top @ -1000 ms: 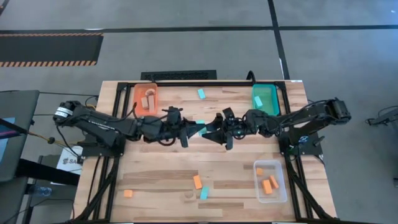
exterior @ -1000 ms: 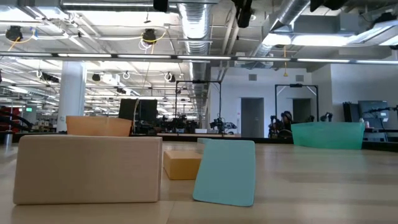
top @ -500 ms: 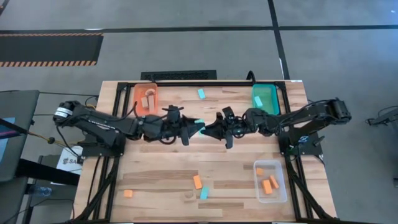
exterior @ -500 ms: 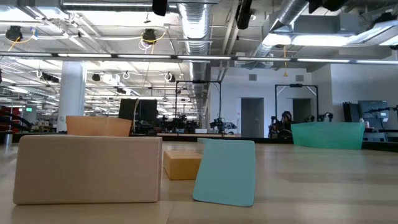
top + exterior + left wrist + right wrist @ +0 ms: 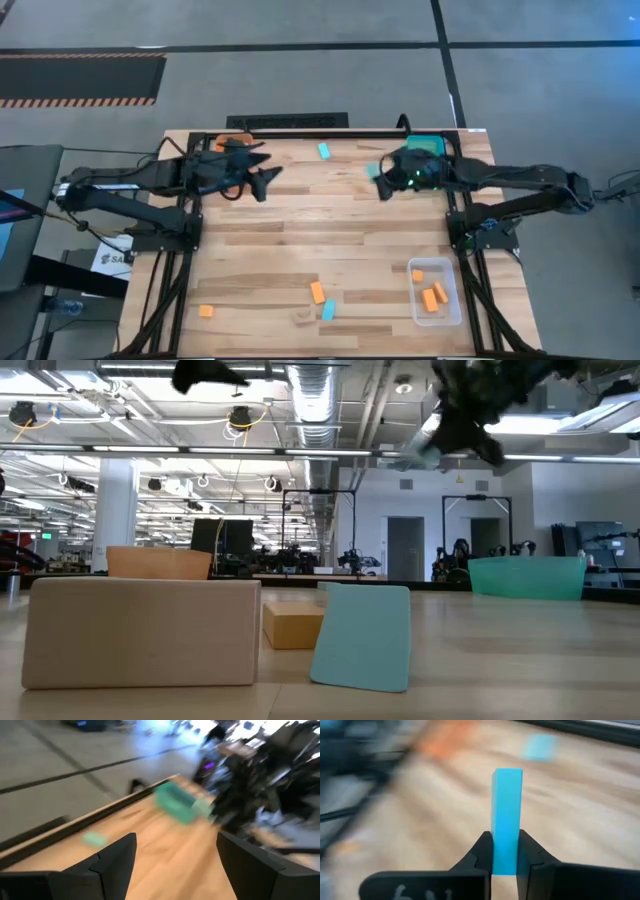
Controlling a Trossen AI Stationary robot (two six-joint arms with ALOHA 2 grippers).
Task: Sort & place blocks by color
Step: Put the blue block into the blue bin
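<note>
My right gripper (image 5: 381,184) hangs over the table's far right part, beside the teal tray (image 5: 428,147), shut on a light blue block (image 5: 373,172). My left gripper (image 5: 267,181) is at the far left, open with nothing between its fingers (image 5: 176,836), and its arm hides most of the orange tray (image 5: 236,139). Another light blue block (image 5: 324,151) lies flat near the far edge. Near the front edge lie an orange block (image 5: 317,292), a light blue one (image 5: 328,310), a pale wood one (image 5: 302,317) and a second orange one (image 5: 206,311). My right gripper pinches one end of the light blue block (image 5: 506,851) between its two fingers (image 5: 483,851). The block's long side runs along the fingers and most of it sticks out past their tips. The fingers slant down from the table's right. The block is clear of the table.
A clear tray (image 5: 436,291) with orange blocks stands at the front right. In the low view the wood block (image 5: 140,632), an orange block (image 5: 290,625) and a light blue one (image 5: 362,637) stand close to the camera. The table's middle is bare wood.
The two grippers met over the table's middle with the light blue block between them. My left gripper has let go and drawn back toward the far left. My right gripper has carried the block toward the right, up to the teal tray.
</note>
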